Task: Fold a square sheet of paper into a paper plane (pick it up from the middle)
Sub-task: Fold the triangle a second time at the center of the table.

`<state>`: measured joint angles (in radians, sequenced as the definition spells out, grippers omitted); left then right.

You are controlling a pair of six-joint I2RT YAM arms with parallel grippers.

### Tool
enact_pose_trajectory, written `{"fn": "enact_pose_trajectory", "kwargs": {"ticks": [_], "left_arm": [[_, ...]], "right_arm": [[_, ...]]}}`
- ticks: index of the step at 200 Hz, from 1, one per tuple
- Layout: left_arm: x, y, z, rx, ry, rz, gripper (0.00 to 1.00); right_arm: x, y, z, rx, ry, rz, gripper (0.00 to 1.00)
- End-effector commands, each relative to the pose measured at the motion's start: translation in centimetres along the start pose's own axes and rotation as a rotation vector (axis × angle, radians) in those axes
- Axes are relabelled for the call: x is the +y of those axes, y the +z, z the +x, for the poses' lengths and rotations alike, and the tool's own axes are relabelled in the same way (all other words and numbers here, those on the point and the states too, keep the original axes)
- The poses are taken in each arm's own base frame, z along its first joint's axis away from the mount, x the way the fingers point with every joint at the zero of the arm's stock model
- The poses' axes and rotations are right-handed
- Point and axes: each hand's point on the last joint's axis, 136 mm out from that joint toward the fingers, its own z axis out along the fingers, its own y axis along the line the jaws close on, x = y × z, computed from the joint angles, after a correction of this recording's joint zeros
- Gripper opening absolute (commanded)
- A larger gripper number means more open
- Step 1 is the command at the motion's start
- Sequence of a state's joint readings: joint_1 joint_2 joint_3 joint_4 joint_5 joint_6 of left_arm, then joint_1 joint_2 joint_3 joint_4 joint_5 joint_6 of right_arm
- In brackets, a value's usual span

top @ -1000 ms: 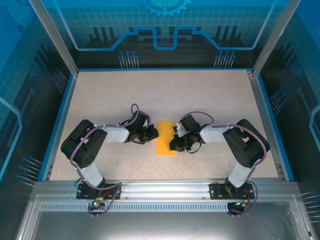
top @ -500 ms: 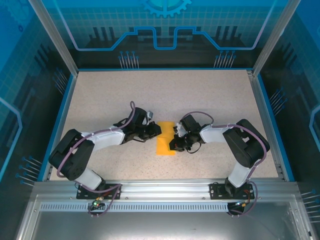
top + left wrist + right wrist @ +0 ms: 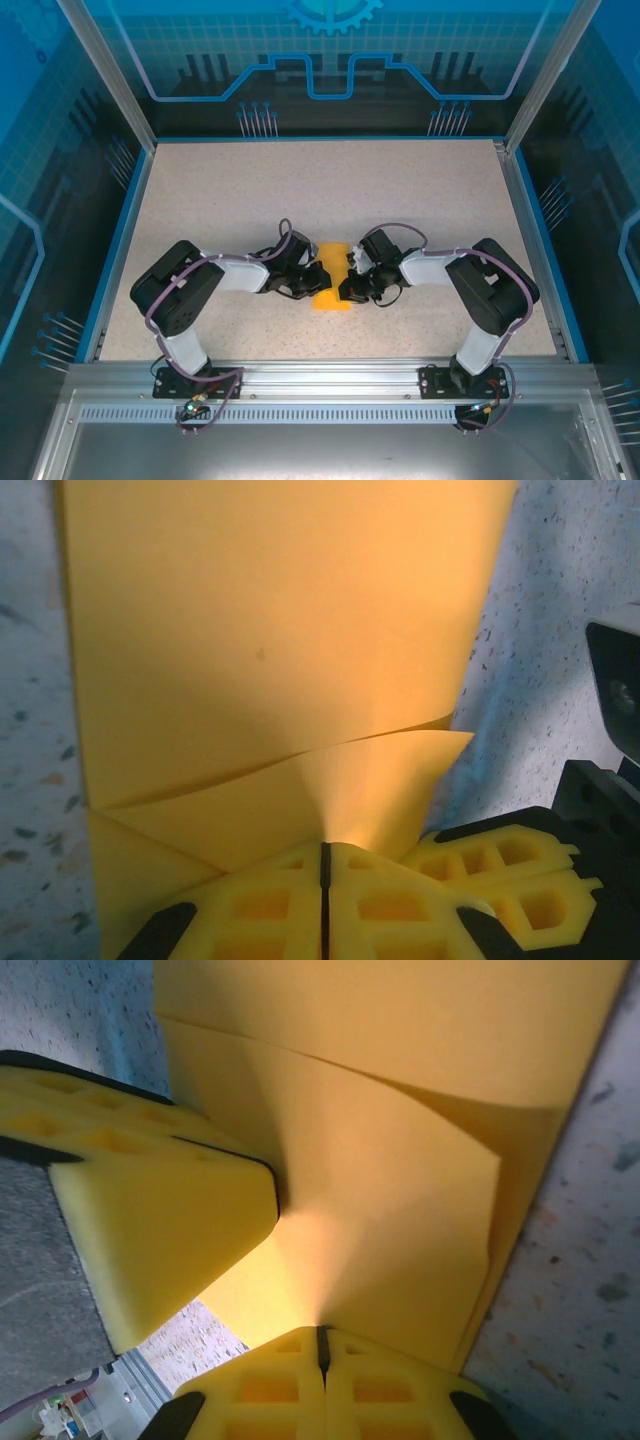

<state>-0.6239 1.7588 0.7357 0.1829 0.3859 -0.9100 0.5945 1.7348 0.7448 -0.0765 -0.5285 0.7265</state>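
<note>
While my left gripper [image 3: 316, 281] is pinched shut on a raised flap of the square sheet of paper [image 3: 333, 256], which lies folded between both grippers, I'd press the crease slowly. My right gripper [image 3: 347, 288], clamped on the opposite flap, should hold firm.

We note: right end effector [image 3: 320, 1338] clamped on folded paper sheet [image 3: 400, 1210] flap; left end effector [image 3: 190, 1225] tip touching sheet's left side; bench [image 3: 570, 1300] right of sheet.

left arm [image 3: 235, 275], right arm [image 3: 430, 268] flank paper [image 3: 332, 252], open table [image 3: 330, 190] beyond
</note>
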Motion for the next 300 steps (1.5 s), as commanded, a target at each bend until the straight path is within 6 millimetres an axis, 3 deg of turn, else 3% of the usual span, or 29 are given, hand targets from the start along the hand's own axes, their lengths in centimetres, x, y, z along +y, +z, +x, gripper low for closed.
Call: {"fn": "enact_pose_trajectory", "kwargs": {"ticks": [1, 64, 177, 245, 280, 300], "left_arm": [[2.9, 0.8, 0.6, 0.001, -0.01, -0.093, 0.06], [4.3, -1.1, -0.9, -0.07, 0.025, -0.219, 0.06], [4.8, -3.4, -5.2, -0.154, -0.049, -0.189, 0.07], [0.7, -5.1, -6.5, -0.157, 0.008, -0.09, 0.09], [-1.9, -6.6, -5.6, -0.16, 0.032, 0.003, 0.12], [-3.3, -6.2, -4.1, -0.109, 0.074, 0.045, 0.12]], "right_arm": [[-5.0, 0.8, 2.6, 0.067, 0.117, 0.163, 0.01], [-5.2, 0.8, 2.7, 0.066, 0.118, 0.172, 0.01], [-5.0, 0.7, 2.8, 0.069, 0.113, 0.165, 0.01], [-4.7, 0.6, 2.6, 0.065, 0.108, 0.157, 0.01], [-4.5, 0.5, 2.4, 0.057, 0.105, 0.155, 0.01], [-4.3, 0.5, 2.3, 0.055, 0.103, 0.15, 0.01]]}}
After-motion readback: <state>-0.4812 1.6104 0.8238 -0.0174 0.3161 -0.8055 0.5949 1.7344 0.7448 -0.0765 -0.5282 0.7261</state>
